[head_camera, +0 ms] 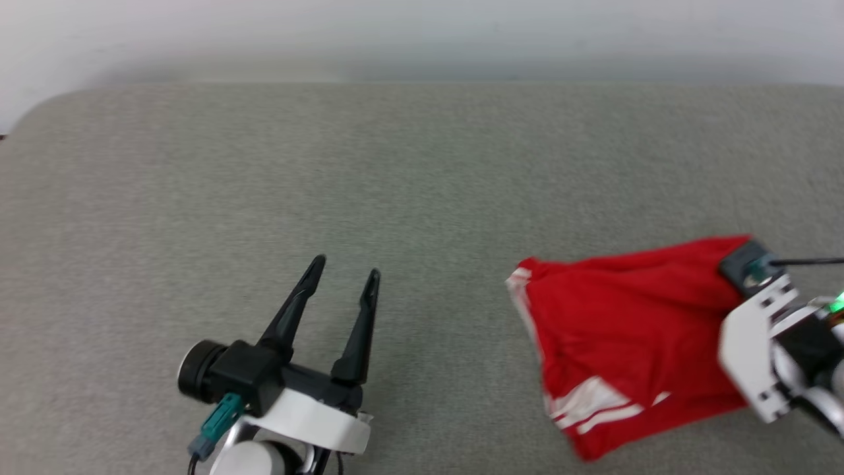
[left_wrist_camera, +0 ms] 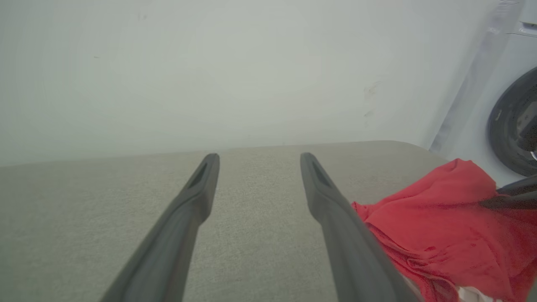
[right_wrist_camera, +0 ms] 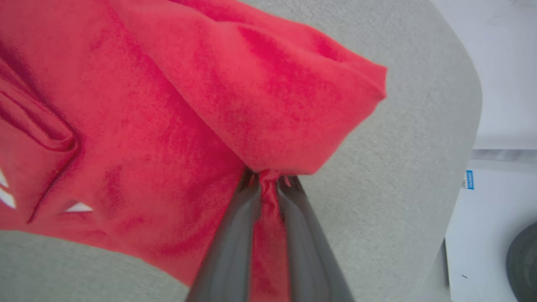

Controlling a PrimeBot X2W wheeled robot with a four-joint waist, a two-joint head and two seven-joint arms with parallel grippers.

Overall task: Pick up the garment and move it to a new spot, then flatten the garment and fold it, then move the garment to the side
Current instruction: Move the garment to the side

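Red cloth is pinched in the nearly closed right gripper (right_wrist_camera: pixel 268 179): a fold of the garment (right_wrist_camera: pixel 159 105), which spreads from the fingertips across the grey surface (right_wrist_camera: pixel 398 188). Soft, light and limp, it will likely sag; edges or corners seem better holds. Well apart, the left gripper (head_camera: pixel 347 265) stands wide open, empty.

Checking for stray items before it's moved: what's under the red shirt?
Grey surface shows all around the shirt and beneath its raised corner, which the right claw pinches. Whatever lies under the rest of the bunched cloth is covered.
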